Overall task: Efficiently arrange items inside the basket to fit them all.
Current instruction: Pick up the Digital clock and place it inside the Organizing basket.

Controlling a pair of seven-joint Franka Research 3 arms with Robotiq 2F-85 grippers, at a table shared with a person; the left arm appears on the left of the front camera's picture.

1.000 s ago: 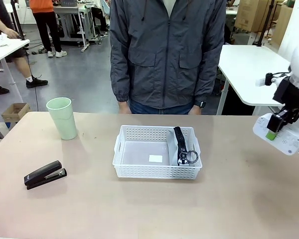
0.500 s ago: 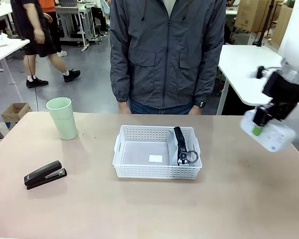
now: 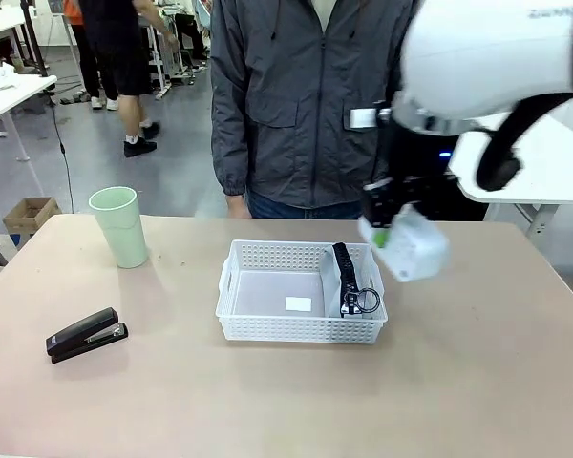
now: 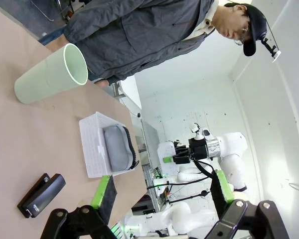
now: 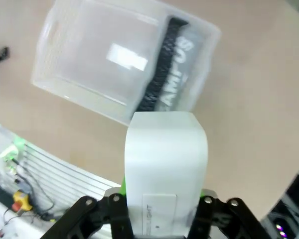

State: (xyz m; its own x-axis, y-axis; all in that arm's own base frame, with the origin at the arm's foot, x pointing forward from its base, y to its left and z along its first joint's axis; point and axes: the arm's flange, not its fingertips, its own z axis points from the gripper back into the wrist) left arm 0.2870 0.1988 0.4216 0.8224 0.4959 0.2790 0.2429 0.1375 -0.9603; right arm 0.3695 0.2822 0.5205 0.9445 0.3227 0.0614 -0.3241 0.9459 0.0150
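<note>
Black stapler (image 3: pixel 86 334) lies flat on the counter (image 3: pixel 267 401) at far left. Pale green cup (image 3: pixel 119 227) stands upright behind it. Both are well apart from the basket. Left fingers (image 4: pixel 102 190) are spread wide with nothing between them, hovering away from the items.

White basket (image 3: pixel 301 329) sits mid-counter. Grey zip pouch (image 3: pixel 348 277) is on edge along its right wall, ring pull toward the robot, so the left and middle floor is bare. Right fingers (image 3: pixel 382 236) are clamped on the white box (image 3: pixel 415 250), which hangs tilted in the air just above and right of the basket's far right corner.

Step in hand, as I judge it, is getting the box in. To do it well:
- Carry it left past the pouch, over the bare floor.
- Level it before lowering.
- Set it flat, long side parallel to the pouch and snug beside it, so one strip is left free at the left for stapler and cup.
- Come down clear of the pouch's top edge and ring pull, or the pouch may tip and eat floor space.
- Release only once the box rests on the floor.

The cup likely needs to go on its side or in a corner, so leave that room.
</note>
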